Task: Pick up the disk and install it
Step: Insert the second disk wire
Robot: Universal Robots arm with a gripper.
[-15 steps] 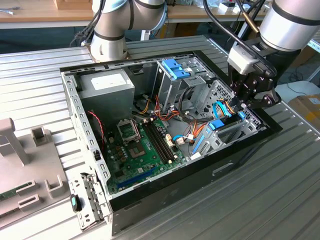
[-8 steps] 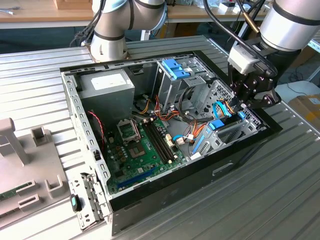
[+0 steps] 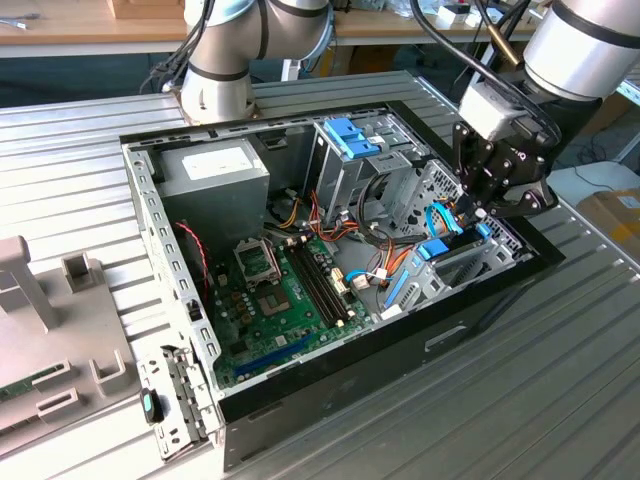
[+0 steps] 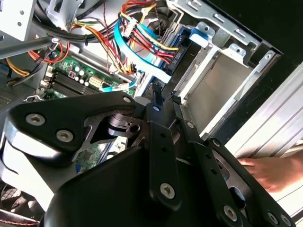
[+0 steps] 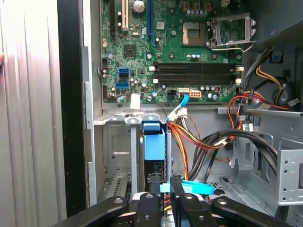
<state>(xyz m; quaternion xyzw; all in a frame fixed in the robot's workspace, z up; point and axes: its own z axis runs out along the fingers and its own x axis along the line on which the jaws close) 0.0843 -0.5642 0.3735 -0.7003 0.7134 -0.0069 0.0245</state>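
Your hand (image 3: 490, 205) hangs over the drive bay at the case's corner, fingers (image 5: 163, 189) pressed nearly together on what looks like the disk (image 5: 154, 142). The disk stands on edge directly beneath, its long axis running down into the bay (image 5: 116, 151).

The black gripper (image 4: 163, 101) fills the lower frame, fingers nearly together. Coloured cables (image 4: 142, 33) cross above; a hand (image 4: 277, 172) rests lower right.
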